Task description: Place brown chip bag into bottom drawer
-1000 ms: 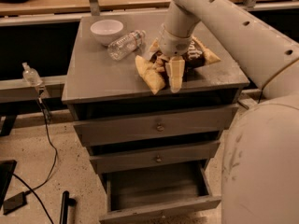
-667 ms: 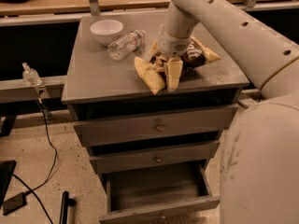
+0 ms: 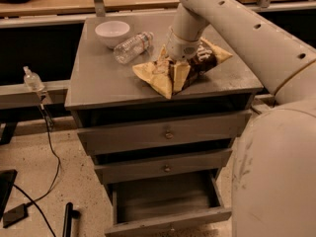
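The brown chip bag (image 3: 205, 58) lies crumpled on the grey cabinet top (image 3: 98, 80), with its dark middle under my wrist and its pale yellow ends sticking out left and right. My gripper (image 3: 175, 78) comes down from above onto the bag's middle and is closing on it, and the foil is bunched up around the fingers. The bag still rests on the top. The bottom drawer (image 3: 168, 224) stands pulled open below, and its inside looks empty.
A white bowl (image 3: 112, 32) and a clear plastic bottle (image 3: 132, 47) lie on the cabinet top behind the bag. Two shut drawers with round knobs (image 3: 169, 134) sit above the open one. My white arm fills the right side. A cable (image 3: 49, 147) runs over the floor at left.
The bag's left end reaches slightly farther left. My gripper has partly closed. Otherwise nothing has visibly moved.
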You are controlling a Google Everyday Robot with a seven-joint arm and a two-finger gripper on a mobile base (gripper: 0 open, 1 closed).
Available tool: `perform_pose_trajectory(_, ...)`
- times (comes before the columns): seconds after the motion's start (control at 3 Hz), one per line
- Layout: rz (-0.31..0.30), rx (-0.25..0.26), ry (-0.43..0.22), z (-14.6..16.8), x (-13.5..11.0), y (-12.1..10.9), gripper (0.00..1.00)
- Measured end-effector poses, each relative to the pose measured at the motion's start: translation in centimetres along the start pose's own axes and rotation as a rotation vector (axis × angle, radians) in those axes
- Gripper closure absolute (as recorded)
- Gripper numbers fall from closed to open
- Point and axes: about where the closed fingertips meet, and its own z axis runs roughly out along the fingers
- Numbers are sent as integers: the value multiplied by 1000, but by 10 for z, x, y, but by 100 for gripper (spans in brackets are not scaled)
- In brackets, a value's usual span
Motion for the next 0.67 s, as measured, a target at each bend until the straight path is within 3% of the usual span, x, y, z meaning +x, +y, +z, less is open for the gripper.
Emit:
perform_pose_trajectory(0.33,0,0,0,-4,-1,-1,87)
perform_pose_trajectory(0.67,0,1,0,-4,-1,-1,100)
